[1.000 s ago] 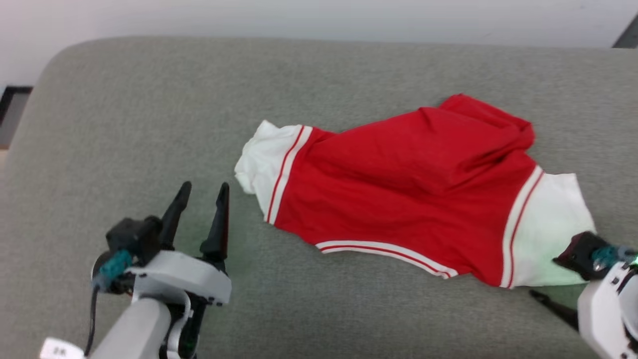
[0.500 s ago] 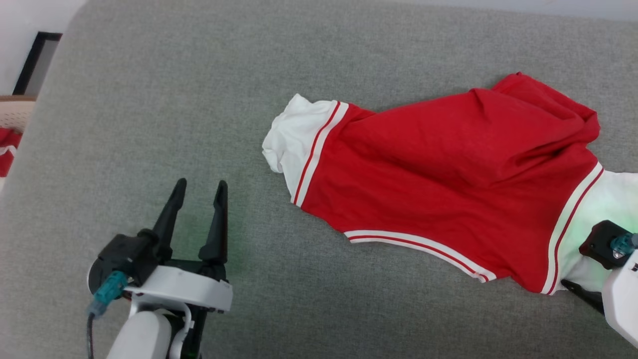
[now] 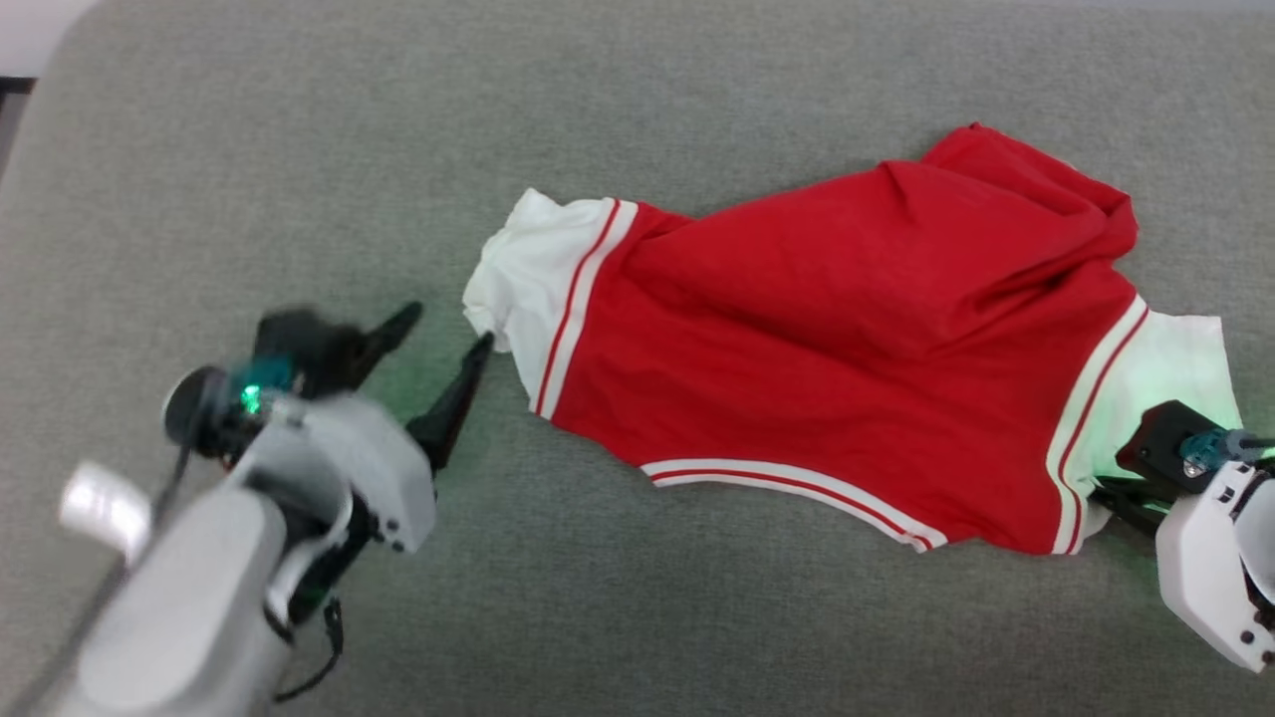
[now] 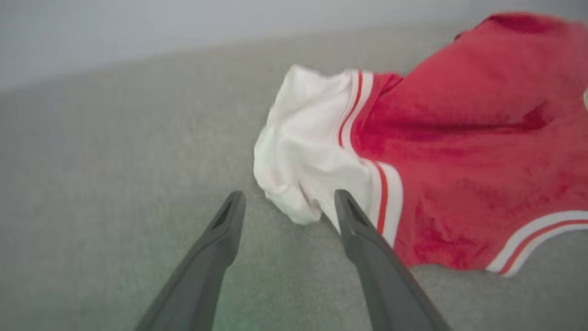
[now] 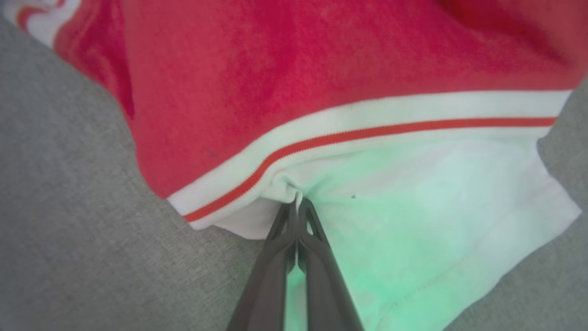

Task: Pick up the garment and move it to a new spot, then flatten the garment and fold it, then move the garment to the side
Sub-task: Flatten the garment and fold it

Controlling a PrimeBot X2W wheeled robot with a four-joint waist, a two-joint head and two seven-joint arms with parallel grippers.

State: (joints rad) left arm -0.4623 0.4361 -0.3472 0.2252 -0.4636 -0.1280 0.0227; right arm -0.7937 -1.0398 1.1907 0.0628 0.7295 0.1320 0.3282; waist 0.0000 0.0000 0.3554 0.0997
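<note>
**A:** Garment (image 3: 827,349) status?

**B:** Red knit on the grey cushion (image 3: 299,149), stretched from centre out to 3 o'clock in head view. There is a white panel at each end: left panel (image 3: 523,279) at its 9 o'clock end, right panel (image 3: 1165,378) at its 3 o'clock end. Striped white-and-red trim borders both panels and runs along the 6 o'clock hem (image 3: 787,488). It isn't flat. A thick ridge (image 3: 1006,229) bunches at the 1 o'clock corner, and creases run diagonally across the red.

**A:** Grippers?

**B:** Left gripper (image 3: 448,327) is at 8 o'clock in head view, fingers spread, tips just beside the left panel. It's blurred there. Right gripper (image 5: 296,204) has its fingers pressed together, pinching a pucker of white cloth on the right panel, just beside the stripe.

**A:** Room to move?

**B:** There's wide bare cushion from 9 to 12 o'clock of the garment, plus a band along 6 o'clock. The cushion's rounded corner sits at 11 o'clock of head view. The right panel lies near the 3 o'clock frame edge — can't tell where the cushion ends there.

**A:** What differs between views?

**B:** Head view gives the full outline, but the right fingers tuck under the wrist housing there, so the grip is unreadable. Right wrist view shows the pinch point clearly. Left wrist view shows the left panel crumpled into a lump that lines up between the spread tips — can't tell whether they touch it.
</note>
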